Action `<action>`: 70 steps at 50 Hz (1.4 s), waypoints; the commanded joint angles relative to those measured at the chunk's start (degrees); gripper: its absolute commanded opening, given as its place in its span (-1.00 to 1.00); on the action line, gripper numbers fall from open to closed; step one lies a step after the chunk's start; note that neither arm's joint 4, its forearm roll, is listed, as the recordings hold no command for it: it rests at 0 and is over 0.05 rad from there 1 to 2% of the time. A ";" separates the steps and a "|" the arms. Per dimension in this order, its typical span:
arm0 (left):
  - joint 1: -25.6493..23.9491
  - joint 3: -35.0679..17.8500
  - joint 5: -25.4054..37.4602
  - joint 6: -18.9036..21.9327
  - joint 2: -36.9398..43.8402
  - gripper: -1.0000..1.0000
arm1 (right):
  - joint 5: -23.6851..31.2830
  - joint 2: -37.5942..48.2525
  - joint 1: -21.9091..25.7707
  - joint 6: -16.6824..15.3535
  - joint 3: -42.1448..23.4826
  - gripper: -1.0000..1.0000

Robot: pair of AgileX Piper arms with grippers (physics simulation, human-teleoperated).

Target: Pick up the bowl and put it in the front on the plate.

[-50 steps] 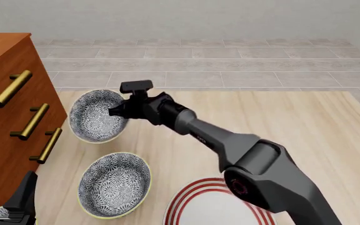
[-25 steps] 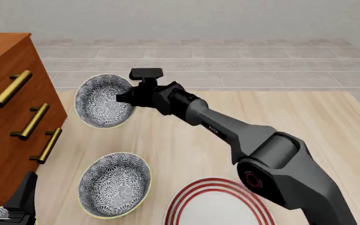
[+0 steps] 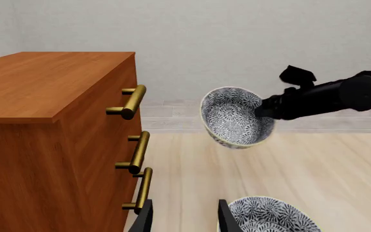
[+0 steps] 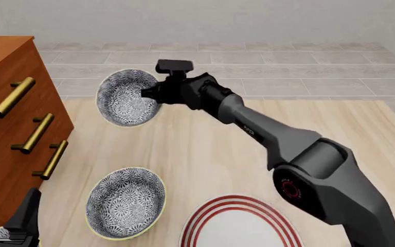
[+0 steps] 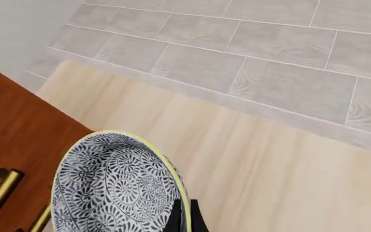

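Note:
The bowl (image 4: 124,98), blue-grey floral with a pale yellow rim, hangs tilted on its side above the table's far left. My right gripper (image 4: 150,93) is shut on its rim. The left wrist view shows the same bowl (image 3: 233,116) in the air with the right gripper (image 3: 263,109) pinching its edge. In the right wrist view the bowl (image 5: 111,186) fills the lower part, its rim between the fingers of the right gripper (image 5: 182,218). The plate (image 4: 204,218), white with red rings, lies at the front edge. My left gripper (image 4: 4,216) stands open at the front left, holding nothing.
An identical bowl (image 4: 125,201) sits on the table left of the plate, also seen as the twin bowl (image 3: 270,218) near the left gripper (image 3: 182,220). A wooden drawer chest (image 4: 9,103) with brass handles (image 4: 36,134) borders the table's left side.
My right gripper has raised the bowl off the table and carried it up and to the right. The left gripper has not moved.

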 commanded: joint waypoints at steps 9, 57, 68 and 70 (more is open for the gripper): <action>0.00 0.00 0.00 0.00 0.00 1.00 | 1.29 -6.51 -0.34 3.06 7.20 -1.00; 0.00 0.00 0.00 0.00 0.00 1.00 | -7.32 -36.16 -3.11 8.62 46.93 -1.00; 0.00 0.00 0.00 0.00 0.00 1.00 | -8.49 -41.82 -3.36 9.07 54.30 -1.00; 0.00 0.00 0.00 0.00 0.00 1.00 | -8.74 -42.58 -3.36 9.20 55.42 -1.00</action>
